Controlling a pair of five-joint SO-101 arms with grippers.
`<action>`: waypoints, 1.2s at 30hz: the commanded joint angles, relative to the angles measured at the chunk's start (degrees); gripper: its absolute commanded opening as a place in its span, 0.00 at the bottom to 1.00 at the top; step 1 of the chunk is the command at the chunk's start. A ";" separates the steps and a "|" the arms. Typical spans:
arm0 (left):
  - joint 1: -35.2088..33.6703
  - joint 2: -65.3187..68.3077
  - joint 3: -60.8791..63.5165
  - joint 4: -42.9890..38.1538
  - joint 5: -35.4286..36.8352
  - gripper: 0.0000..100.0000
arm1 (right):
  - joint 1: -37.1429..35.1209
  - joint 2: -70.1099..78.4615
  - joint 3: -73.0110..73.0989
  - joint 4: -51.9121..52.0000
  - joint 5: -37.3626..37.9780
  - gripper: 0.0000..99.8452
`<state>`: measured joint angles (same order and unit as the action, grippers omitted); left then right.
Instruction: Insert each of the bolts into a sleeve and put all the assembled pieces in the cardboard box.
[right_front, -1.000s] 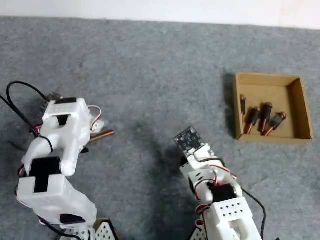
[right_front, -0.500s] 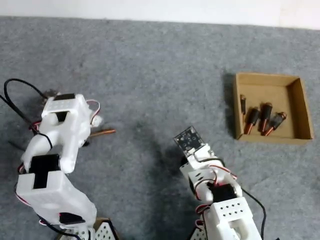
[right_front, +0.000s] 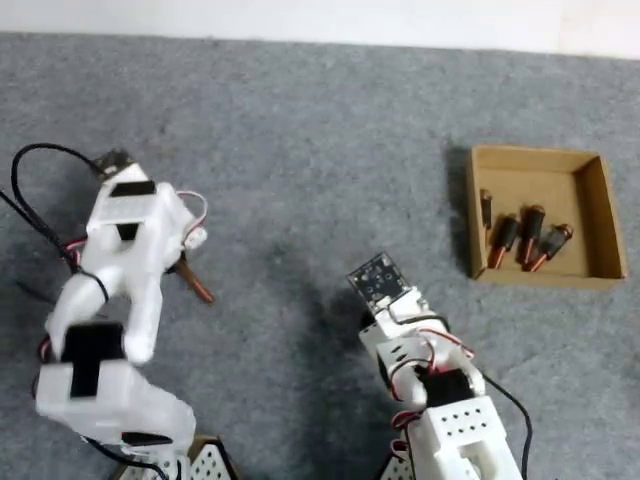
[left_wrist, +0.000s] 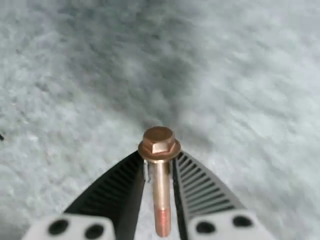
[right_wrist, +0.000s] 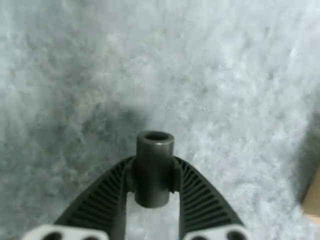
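A copper bolt (left_wrist: 159, 150) with a hex head is held by its shank in my left gripper (left_wrist: 159, 167), head pointing away from the wrist, above the grey carpet. In the high view the bolt (right_front: 198, 284) sticks out from under the left arm at the left of the table. My right gripper (right_wrist: 154, 172) is shut on a dark sleeve (right_wrist: 154, 160), open end facing outward. The right arm's wrist board (right_front: 378, 277) sits near the middle front. The cardboard box (right_front: 470, 215) stands at the right and holds several assembled pieces (right_front: 528, 234).
Grey carpet (right_front: 300, 150) covers the table, bare between the two arms and toward the box. A black cable (right_front: 40, 160) loops off the left arm at the far left. The box's corner (right_wrist: 314, 197) shows in the right wrist view.
The left arm has swung and turned its wrist with the bolt; the bolt, which pointed right, now points toward the front right. The right arm has not moved.
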<state>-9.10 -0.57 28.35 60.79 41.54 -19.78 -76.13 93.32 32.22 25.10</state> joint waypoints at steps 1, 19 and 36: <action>6.20 -14.90 4.26 -2.02 -0.62 0.00 | -3.12 -10.24 2.24 2.15 -0.53 0.01; 21.93 -79.69 45.05 -22.68 -0.18 0.00 | -9.10 -29.14 5.76 10.15 -0.18 0.01; 21.85 -103.69 64.13 -30.24 -0.35 0.00 | -20.53 -29.14 5.41 9.01 -0.26 0.01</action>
<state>11.82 -103.52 92.79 33.36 41.45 -38.51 -104.26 95.96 43.74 25.10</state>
